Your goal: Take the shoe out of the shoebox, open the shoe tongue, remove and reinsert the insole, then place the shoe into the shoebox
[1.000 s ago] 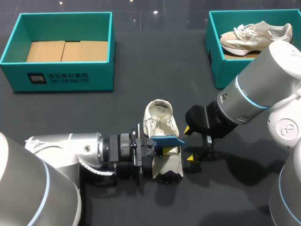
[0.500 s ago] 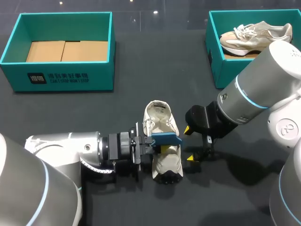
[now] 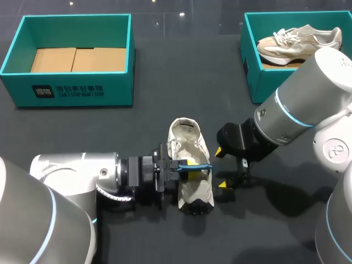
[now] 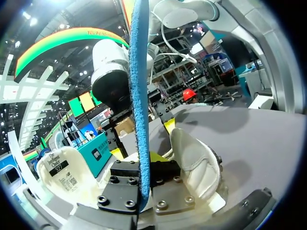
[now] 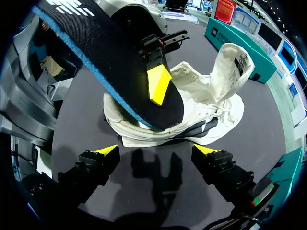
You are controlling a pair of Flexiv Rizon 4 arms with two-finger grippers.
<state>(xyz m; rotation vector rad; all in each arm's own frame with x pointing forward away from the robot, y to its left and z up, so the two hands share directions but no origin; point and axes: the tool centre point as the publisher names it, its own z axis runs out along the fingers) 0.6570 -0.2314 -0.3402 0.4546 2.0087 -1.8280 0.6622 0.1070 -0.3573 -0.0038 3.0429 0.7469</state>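
While the left gripper pinches the insole above the sneaker, the insole could jam crooked going in, since the wide-open right gripper beside the sneaker steadies nothing.

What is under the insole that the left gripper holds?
The white shoe on the black table, its tongue folded open. The insole and the left gripper cover its middle, so whether the insole touches it is hidden.

Black lettering across the front wall of the left shoebox, a printed label on the tongue of the shoe, white marks on the insole.
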